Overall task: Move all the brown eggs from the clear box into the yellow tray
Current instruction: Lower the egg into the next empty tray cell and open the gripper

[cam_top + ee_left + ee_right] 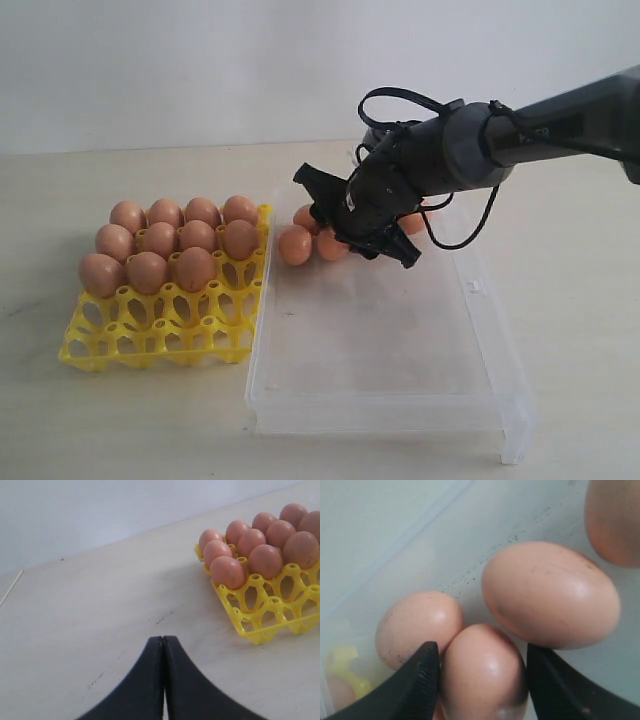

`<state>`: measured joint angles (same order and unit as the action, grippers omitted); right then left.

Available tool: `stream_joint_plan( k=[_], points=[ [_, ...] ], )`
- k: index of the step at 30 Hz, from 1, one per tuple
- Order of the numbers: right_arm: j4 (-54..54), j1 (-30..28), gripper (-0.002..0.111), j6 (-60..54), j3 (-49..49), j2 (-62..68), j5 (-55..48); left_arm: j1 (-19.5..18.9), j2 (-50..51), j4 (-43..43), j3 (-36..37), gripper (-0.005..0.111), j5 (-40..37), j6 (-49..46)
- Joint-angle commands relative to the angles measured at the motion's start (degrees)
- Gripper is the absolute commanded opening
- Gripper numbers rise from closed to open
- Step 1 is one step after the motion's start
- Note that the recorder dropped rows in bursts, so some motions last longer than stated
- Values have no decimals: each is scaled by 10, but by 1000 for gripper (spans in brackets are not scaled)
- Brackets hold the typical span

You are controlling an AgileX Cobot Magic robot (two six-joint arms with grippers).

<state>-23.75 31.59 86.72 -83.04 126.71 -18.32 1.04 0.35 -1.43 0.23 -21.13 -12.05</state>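
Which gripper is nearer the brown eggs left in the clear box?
Right. The right gripper straddles one of those brown eggs; the left gripper sits shut over bare table, apart from the yellow tray.

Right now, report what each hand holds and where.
Left hand: shut, empty. Right hand: fingers flank one egg at its sides in the box; whether it grips cannot be told.

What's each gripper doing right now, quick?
Left gripper: closed, holding nothing.
Right gripper: closed on an egg lying in the clear box.
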Motion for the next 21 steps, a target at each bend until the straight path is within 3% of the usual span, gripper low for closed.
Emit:
stream_joint_plan(
  k=[1, 6, 10, 13, 21],
  points=[
    [13, -2, 0, -115, -4, -11, -9, 1, -3, 0, -2, 0, 4, 2],
    [56, 24, 0, -477, -2, -85, 5, 1, -3, 0, -2, 0, 4, 2],
    [204, 66, 0, -781, 18, -128, 95, 1, -3, 0, -2, 0, 4, 2],
    [268, 89, 0, -852, 37, -126, 144, 1, -3, 0, -2, 0, 4, 2],
    [269, 117, 0, -850, 106, -98, 309, 1, -3, 0, -2, 0, 4, 2]
  ],
)
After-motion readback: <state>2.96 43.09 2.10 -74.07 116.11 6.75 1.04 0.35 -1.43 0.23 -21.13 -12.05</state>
